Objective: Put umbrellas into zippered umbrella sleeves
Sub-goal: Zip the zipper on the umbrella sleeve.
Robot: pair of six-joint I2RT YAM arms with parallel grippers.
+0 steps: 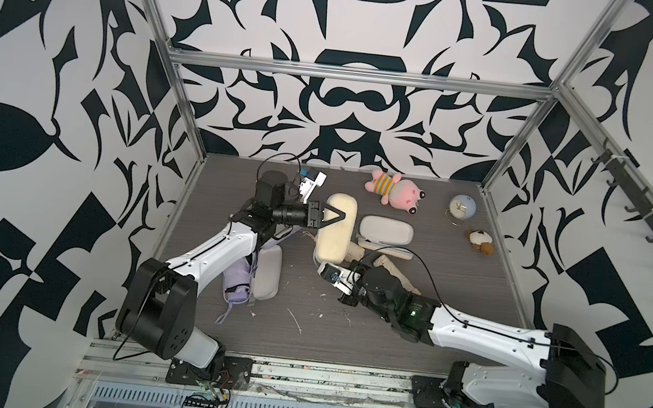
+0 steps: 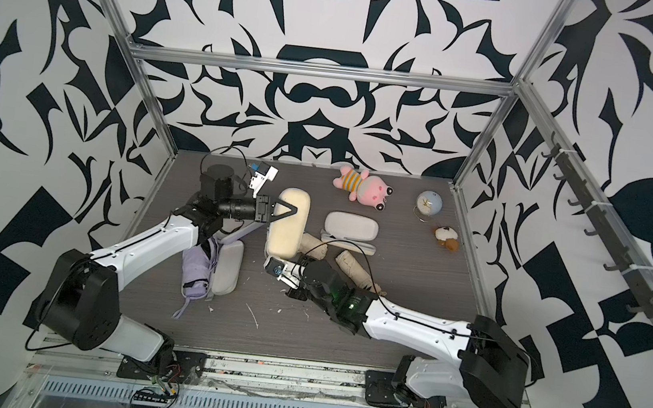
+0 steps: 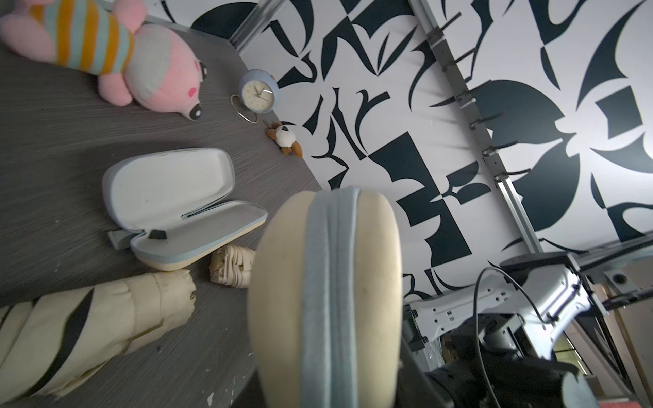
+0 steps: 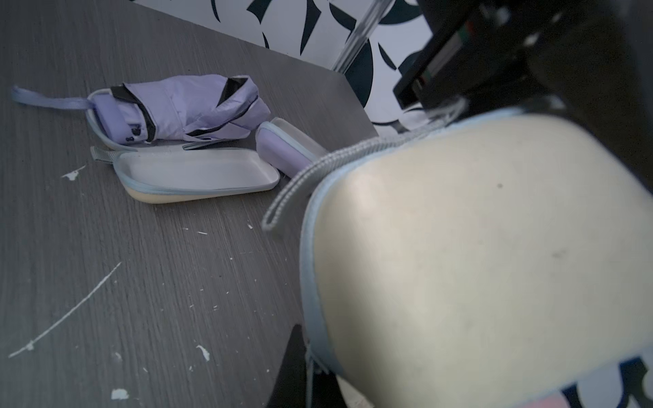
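Far left of bench (image 1: 342,341): lavender umbrella (image 1: 237,285), lying in what looks like one half of the open beige sleeve (image 4: 282,152). Just beside it, the other half of the same sleeve (image 1: 269,271), empty. Not zipped yet.

Centre: closed beige sleeve (image 1: 336,231), held off the bench and tilted, zip edge looking shut along the end seen in the left wrist view. Left fingers (image 1: 341,214) clamped across its far end, gripping it. Right fingers (image 1: 354,265) closed tight at its near end, by the zip edge. On the zip pull or on nothing: cannot tell, hidden by the sleeve.

Right of that: cream umbrella (image 1: 357,252) and second cream umbrella (image 1: 392,269), loose on the bench, just beside a second open sleeve (image 1: 386,237), empty.

Judged: third cream umbrella probably inside the held sleeve, unseen. Step in hand: zipping that sleeve shut, or just finished. Roughly a quarter of the task done at best.

Next calls for: checking the zip all the way round, lowering the sleeve to the bench, loosening both grips, then reaching for the nearest cream umbrella. Firm hold at the far end needed during any further zipping, to avoid twisting.
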